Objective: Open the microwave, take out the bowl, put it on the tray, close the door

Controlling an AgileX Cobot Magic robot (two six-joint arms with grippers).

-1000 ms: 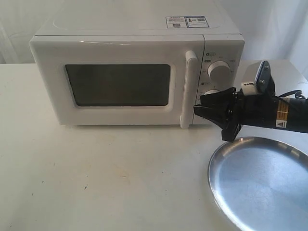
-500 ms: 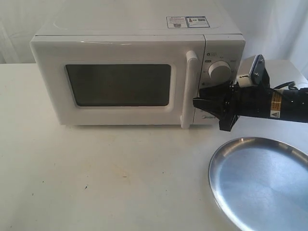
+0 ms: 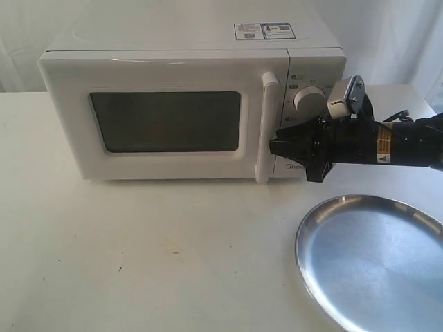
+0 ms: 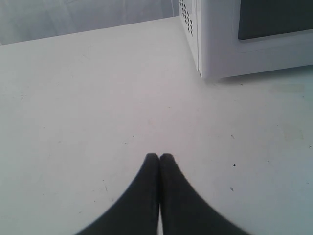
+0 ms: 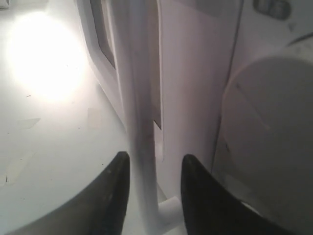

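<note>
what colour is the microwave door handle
White: the handle is a plain white vertical bar, seen best in the exterior view.

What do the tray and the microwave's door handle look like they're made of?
The tray looks like metal, maybe steel or aluminium: silvery brushed sheen, reflective. The door handle is probably moulded plastic: smooth, glossy white, soft highlights.

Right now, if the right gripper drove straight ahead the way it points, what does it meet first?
The handle: the right wrist view shows its bar lined up between the open fingers of the right gripper, with the door face behind. How close the bar is, I cannot tell.
</note>
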